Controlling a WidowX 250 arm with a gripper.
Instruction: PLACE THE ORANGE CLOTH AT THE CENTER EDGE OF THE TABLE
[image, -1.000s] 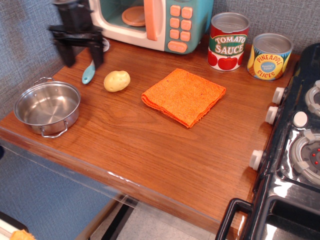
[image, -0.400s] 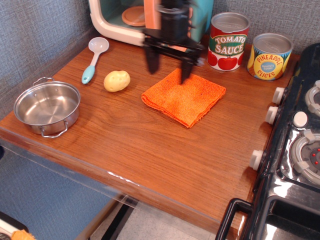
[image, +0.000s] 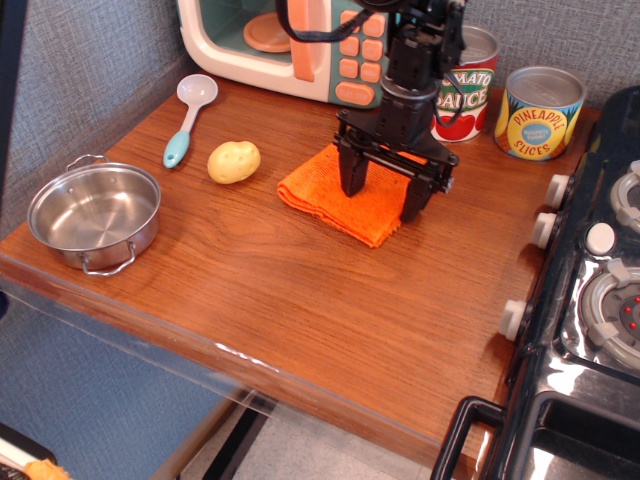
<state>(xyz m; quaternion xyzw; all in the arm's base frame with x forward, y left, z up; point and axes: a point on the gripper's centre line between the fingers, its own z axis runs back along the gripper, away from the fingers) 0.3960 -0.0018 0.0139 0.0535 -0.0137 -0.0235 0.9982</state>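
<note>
The orange cloth (image: 335, 197) lies folded on the reddish-brown table (image: 300, 300), in the middle toward the back. My black gripper (image: 383, 194) is open and hangs low right over the cloth. Its two fingers straddle the cloth's right half, and the arm hides that part. Whether the fingertips touch the fabric I cannot tell. The table's front edge (image: 230, 355) runs across the lower left.
A steel pot (image: 93, 215) sits at the left front. A potato (image: 233, 161) and a blue-handled spoon (image: 187, 115) lie left of the cloth. A toy microwave (image: 290, 40), a tomato sauce can (image: 470, 85) and a pineapple can (image: 540, 112) stand behind. The black stove (image: 590, 300) is on the right.
My gripper has moved from the far left back of the table rightward and forward, and has come down over the cloth. The cloth looks slightly bunched under it.
</note>
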